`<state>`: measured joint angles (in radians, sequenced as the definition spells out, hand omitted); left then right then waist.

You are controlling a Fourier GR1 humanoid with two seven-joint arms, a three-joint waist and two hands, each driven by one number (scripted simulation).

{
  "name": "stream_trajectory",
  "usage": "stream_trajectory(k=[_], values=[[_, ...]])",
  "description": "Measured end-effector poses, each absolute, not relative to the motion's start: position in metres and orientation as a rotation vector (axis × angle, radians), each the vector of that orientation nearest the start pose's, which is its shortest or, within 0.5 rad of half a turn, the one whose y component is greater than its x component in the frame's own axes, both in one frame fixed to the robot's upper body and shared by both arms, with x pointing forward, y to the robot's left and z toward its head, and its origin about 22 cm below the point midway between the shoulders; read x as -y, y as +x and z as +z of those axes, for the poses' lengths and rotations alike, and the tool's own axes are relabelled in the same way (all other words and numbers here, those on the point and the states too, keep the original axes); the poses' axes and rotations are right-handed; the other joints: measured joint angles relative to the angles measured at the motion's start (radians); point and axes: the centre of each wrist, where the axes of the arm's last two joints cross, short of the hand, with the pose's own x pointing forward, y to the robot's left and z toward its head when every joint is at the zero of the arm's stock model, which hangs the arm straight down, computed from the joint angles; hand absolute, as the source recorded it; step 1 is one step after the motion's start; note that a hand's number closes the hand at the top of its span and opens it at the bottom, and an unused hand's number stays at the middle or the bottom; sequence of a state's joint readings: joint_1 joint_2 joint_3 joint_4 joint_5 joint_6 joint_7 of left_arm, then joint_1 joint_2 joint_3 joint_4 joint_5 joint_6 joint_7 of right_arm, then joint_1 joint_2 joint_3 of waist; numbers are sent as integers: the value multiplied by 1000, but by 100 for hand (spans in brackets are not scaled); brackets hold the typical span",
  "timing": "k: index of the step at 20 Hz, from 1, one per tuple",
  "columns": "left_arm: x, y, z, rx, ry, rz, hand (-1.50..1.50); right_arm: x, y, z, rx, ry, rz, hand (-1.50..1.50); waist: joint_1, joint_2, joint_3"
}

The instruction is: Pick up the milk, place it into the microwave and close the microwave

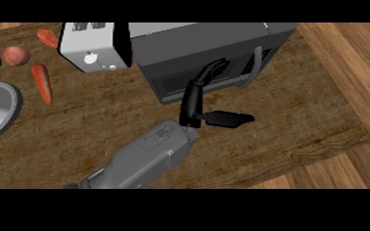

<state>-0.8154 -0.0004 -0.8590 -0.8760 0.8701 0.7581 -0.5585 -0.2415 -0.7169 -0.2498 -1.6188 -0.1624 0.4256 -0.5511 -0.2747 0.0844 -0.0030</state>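
Note:
The grey microwave (209, 44) stands at the back of the counter, its door (195, 80) lying flush against the front and its handle (255, 64) at the right. My left hand (196, 95) reaches up from a forearm entering at the lower left. Its bent fingers (215, 69) rest on the door's upper part and the thumb (230, 119) sticks out to the right. The hand is open and holds nothing. No milk shows anywhere on the counter. My right hand is out of view.
A white box (90, 46) stands against the microwave's left side. Left of it lie a carrot (42, 82), a reddish tuber (48, 37) and a round reddish item (16, 55). A metal rim (7, 105) shows at the left edge. The wooden counter (289, 122) ends at the right.

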Motion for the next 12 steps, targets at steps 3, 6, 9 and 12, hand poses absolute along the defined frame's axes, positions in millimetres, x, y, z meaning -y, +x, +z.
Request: stream_trajectory(k=[3, 6, 9, 12], values=[[-6, 317, 16, 1813, -145, -72, -150, 390, 278, 194, 2306, -113, 821, 150, 0, 3, 0], [-6, 318, 15, 1824, -145, -66, -150, 390, 280, 196, 2308, -122, 824, 150, -2, 5, 1], [-5, 318, 16, 1832, -152, -62, -150, 387, 285, 186, 2313, -53, 765, -150, 0, 8, 3], [-4, 318, 17, 1844, -164, -65, -150, 380, 291, 162, 2288, 111, 649, -150, 6, 15, 6]])
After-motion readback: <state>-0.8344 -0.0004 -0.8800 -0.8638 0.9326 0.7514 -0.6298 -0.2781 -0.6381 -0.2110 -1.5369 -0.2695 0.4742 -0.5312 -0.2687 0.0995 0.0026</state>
